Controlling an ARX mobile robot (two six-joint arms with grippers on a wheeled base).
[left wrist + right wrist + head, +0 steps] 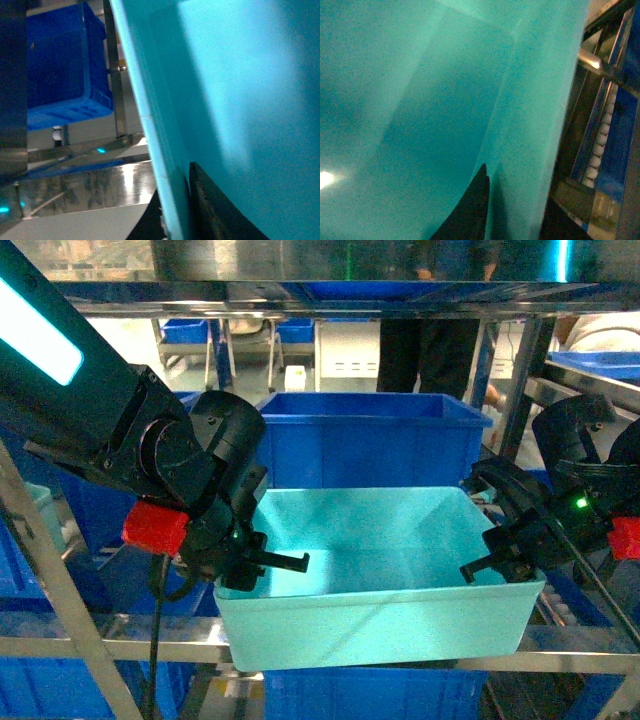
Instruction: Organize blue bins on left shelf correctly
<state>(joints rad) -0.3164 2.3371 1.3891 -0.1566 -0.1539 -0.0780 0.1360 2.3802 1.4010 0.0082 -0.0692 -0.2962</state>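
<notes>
Squarely between end effectors (not clamped): turquoise bin

A steel shelf of shiny rails and slanted posts carries a light turquoise bin at its near edge, with a deeper dark blue bin directly behind it. White rollers line a track at right.

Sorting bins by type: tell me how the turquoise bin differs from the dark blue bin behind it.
The turquoise bin is pale cyan; the dark blue bin is royal blue. The turquoise bin sits nearer, with the left gripper and right gripper on its side rims; the dark blue bin is untouched. Both are open, rectangular and look empty.
</notes>
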